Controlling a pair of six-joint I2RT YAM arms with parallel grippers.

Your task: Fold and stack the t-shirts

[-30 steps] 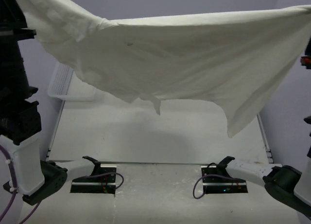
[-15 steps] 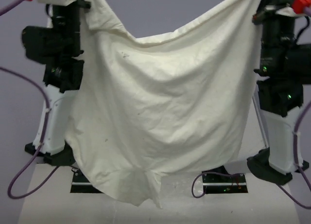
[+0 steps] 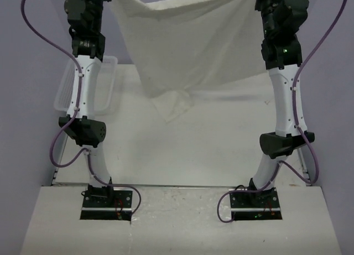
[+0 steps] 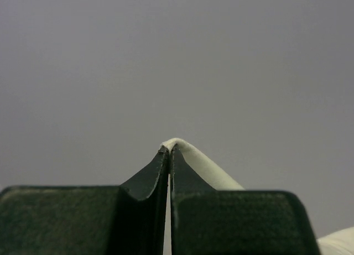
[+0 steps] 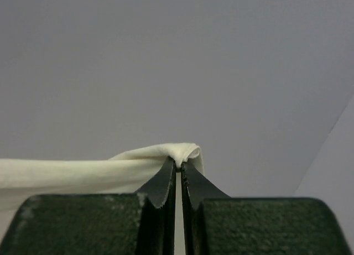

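Observation:
A cream t-shirt (image 3: 188, 45) hangs spread between both raised arms at the far end of the table, its lower edge touching the tabletop. My left gripper (image 4: 169, 148) is shut on one top corner of the t-shirt (image 4: 204, 164). My right gripper (image 5: 178, 164) is shut on the other top corner, where the t-shirt (image 5: 83, 175) bunches over the fingertips. In the top view both grippers sit at or above the upper frame edge, so their tips are hidden there.
A white plastic mesh basket (image 3: 108, 86) stands at the far left, behind the left arm (image 3: 83, 83). The right arm (image 3: 285, 94) stands upright at the right. The table's near edge (image 3: 177, 185) runs in front of the arm bases.
Both arms have carried the hanging t-shirt away from the camera toward the far end of the table. It covered most of the view before; its hem now rests on the table.

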